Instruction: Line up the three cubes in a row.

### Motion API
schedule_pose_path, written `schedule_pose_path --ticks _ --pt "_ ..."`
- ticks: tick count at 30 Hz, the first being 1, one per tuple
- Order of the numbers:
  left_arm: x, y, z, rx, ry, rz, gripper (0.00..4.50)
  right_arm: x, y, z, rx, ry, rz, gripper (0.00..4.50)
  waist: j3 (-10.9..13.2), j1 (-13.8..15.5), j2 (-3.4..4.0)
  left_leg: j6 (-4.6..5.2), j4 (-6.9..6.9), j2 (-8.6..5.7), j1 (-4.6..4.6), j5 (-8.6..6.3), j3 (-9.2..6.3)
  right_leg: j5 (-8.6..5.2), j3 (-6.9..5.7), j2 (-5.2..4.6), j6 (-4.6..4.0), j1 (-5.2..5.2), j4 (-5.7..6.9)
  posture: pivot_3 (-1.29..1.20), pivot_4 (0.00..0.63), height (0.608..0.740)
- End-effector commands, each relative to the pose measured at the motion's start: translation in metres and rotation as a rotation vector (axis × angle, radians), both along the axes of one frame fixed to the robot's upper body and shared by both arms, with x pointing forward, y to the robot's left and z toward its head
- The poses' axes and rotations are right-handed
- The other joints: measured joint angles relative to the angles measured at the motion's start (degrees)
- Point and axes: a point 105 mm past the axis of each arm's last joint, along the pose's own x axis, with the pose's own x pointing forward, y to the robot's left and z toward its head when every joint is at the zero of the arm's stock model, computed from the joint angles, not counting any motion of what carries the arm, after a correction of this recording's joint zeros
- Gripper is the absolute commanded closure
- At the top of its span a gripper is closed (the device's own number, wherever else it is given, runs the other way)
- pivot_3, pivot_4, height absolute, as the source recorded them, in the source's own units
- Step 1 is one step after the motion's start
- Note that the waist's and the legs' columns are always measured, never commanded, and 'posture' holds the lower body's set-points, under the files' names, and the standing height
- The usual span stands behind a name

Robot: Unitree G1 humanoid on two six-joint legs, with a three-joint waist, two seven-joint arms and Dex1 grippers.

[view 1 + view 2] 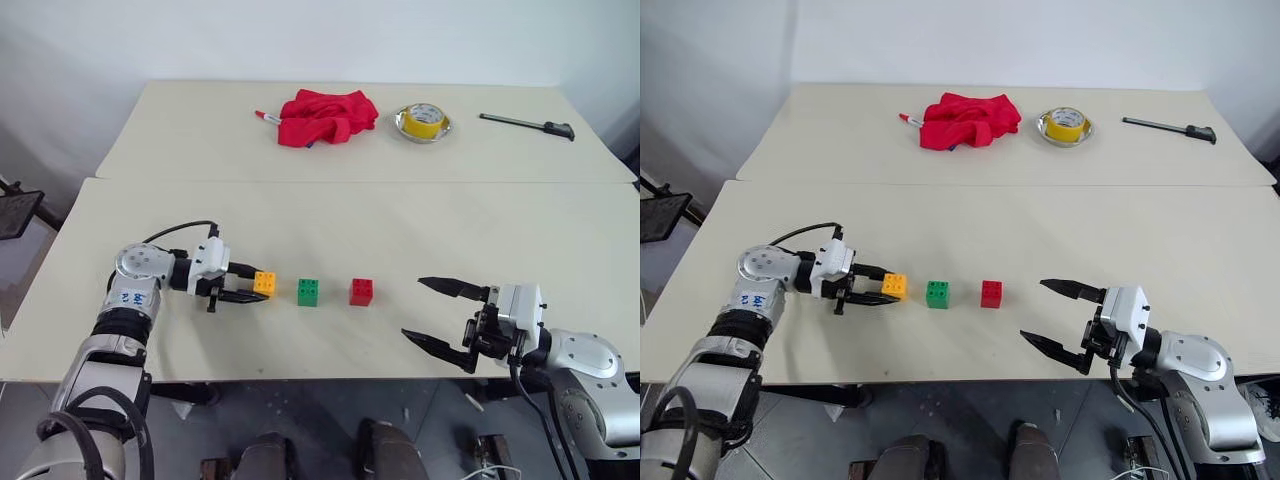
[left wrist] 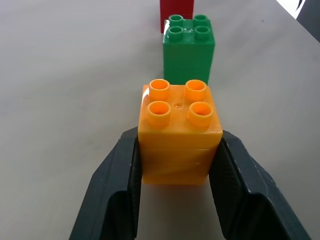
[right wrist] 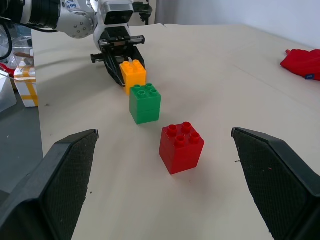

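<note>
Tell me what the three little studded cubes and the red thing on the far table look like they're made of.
The orange-yellow cube, green cube and red cube look like moulded hard plastic: glossy highlights, crisp edges, round studs. The red thing looks like soft cloth, matte, crumpled into folds; the exact fabric cannot be told.

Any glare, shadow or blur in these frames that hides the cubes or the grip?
Left wrist view: sharp up close, soft sheen on the orange-yellow cube held between the left gripper fingers; the green cube is clear and the red cube is cropped. Right wrist view: the open right gripper fingers are slightly soft. Head views: even light, faint shadows.
</note>
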Motion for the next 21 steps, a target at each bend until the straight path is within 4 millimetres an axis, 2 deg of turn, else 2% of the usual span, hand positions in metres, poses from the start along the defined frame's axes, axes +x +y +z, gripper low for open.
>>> schedule_pose_path --ticks 1,3,6,9,13,17,21 --pt "-0.015 0.007 -0.009 0.055 0.067 -0.086 3.02 -0.001 0.0 0.008 -0.007 -0.038 0.012 0.0 0.0 0.0 0.0 0.0 0.01 0.0 0.0 0.0 0.0 0.0 0.0 0.0 0.0 0.0 0.0 0.0 0.15 0.74" --pt "-0.016 0.008 -0.01 0.07 0.065 -0.091 2.29 0.001 0.001 0.008 -0.008 -0.038 0.019 0.0 0.0 0.0 0.0 0.0 0.02 0.0 0.0 0.0 0.0 0.0 0.01 0.0 0.0 0.0 0.0 0.0 0.15 0.74" --pt "-0.016 0.01 -0.008 0.062 0.064 -0.084 1.45 0.003 0.001 0.007 -0.01 -0.034 0.033 0.0 0.0 0.0 0.0 0.0 0.01 0.0 -0.01 0.0 0.01 0.0 0.01 0.0 0.0 -0.03 0.03 0.0 0.15 0.74" --pt "-0.015 0.018 0.002 0.027 0.022 -0.038 0.54 0.004 0.003 0.007 -0.019 -0.023 0.07 0.0 0.0 0.0 0.0 0.0 0.02 0.0 -0.01 0.0 0.02 0.0 0.02 0.0 0.0 -0.04 0.02 0.0 0.15 0.74" --pt "-0.014 0.04 0.025 -0.07 -0.02 0.101 0.54 0.006 0.0 0.01 -0.06 0.011 0.131 0.0 0.0 -0.1 0.0 0.0 0.02 0.03 -0.03 0.0 0.01 0.0 0.03 0.0 0.0 -0.09 0.06 0.0 0.15 0.74" --pt "-0.026 0.062 0.047 -0.125 -0.025 0.219 0.54 0.015 -0.005 0.019 -0.145 0.025 0.18 0.0 0.0 -0.3 0.0 0.0 0.01 0.05 -0.04 0.0 0.02 0.0 0.07 0.0 -0.01 -0.19 0.14 0.0 0.15 0.74" --pt "-0.029 0.064 0.057 -0.119 -0.07 0.266 0.54 0.018 -0.009 0.013 -0.276 0.051 0.234 0.0 0.0 0.5 0.0 0.0 0.06 0.06 -0.06 0.0 0.0 0.0 0.07 -0.01 -0.01 -0.2 0.18 0.0 0.15 0.74"
